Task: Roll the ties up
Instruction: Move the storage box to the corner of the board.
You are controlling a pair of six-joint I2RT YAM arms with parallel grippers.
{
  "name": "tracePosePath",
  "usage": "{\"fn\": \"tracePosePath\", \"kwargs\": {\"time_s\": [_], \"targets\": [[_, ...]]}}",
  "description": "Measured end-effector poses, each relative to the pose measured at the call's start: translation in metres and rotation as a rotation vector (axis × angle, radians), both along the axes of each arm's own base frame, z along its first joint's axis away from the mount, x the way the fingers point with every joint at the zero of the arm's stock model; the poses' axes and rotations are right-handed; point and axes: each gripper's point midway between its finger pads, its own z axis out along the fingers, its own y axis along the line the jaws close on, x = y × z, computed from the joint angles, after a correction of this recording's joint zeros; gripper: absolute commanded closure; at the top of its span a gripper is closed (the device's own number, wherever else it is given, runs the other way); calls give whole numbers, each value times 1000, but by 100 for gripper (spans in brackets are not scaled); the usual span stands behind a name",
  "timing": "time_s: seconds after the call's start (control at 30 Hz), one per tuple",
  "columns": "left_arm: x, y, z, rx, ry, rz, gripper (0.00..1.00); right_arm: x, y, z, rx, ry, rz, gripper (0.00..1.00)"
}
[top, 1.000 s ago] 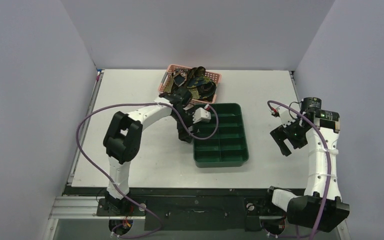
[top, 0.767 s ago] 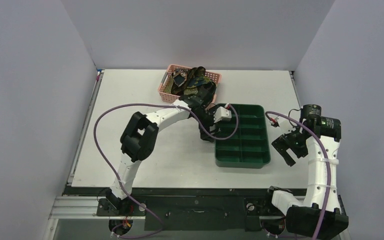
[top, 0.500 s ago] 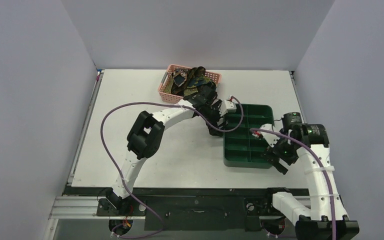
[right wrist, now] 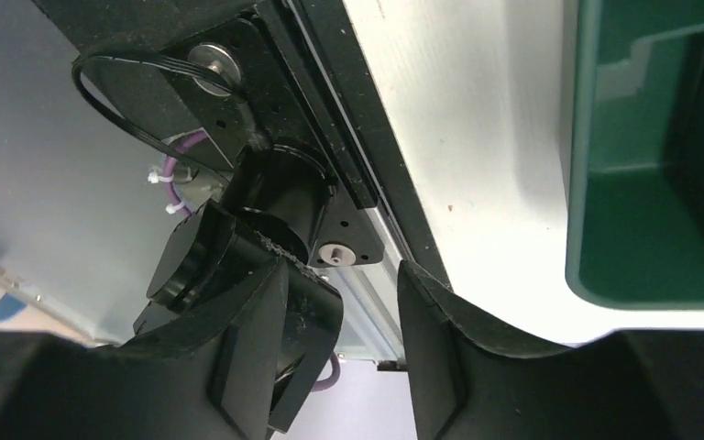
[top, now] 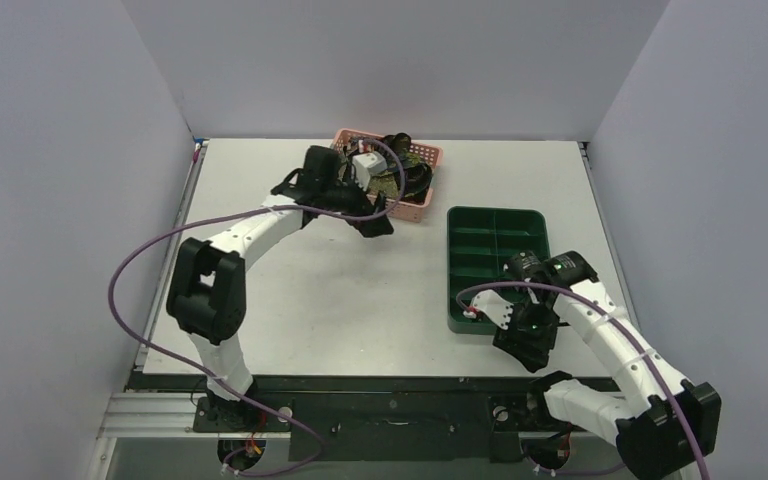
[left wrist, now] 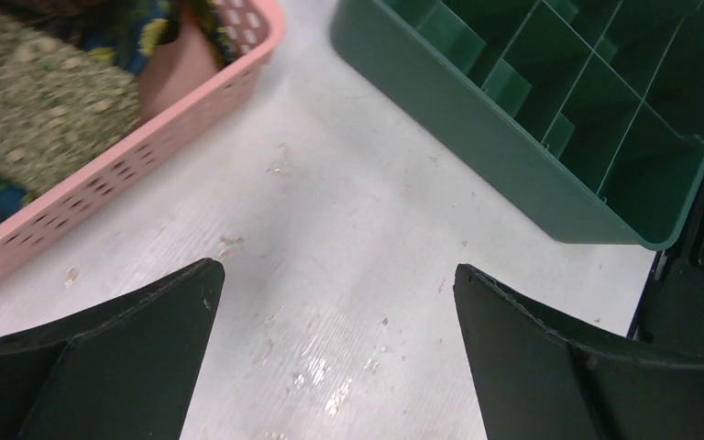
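Note:
The ties (top: 392, 165) lie heaped in the pink mesh basket (top: 420, 196) at the back of the table; olive and blue speckled fabric (left wrist: 50, 96) fills the basket (left wrist: 192, 105) in the left wrist view. My left gripper (top: 372, 224) is open and empty, hovering over bare table just in front of the basket. My right gripper (top: 525, 347) is half shut and empty at the table's near edge, beside the near left corner of the dark green tray (top: 460, 322).
The green compartment tray (left wrist: 477, 119) sits right of the basket and holds nothing that I can see. Its corner (right wrist: 632, 266) shows in the right wrist view, with the black table rail (right wrist: 330, 137) and an arm base (right wrist: 229, 257) below.
My left arm has swung back left from the tray to the basket front. The tray has slid right. My right arm has dropped to the table's near edge.

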Motion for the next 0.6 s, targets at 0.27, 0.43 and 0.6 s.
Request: {"fn": "tracePosePath", "kwargs": {"time_s": [0.27,0.43,0.6], "targets": [[13,60,22,-43,-6,171,3,13,20,-23,-90,100,116,70],[12,93,14,-60,40,287,4,42,33,-35,-105,-28,124,75],[15,125,19,-64,31,376,3,84,33,-57,-139,-218,34,75]]}}
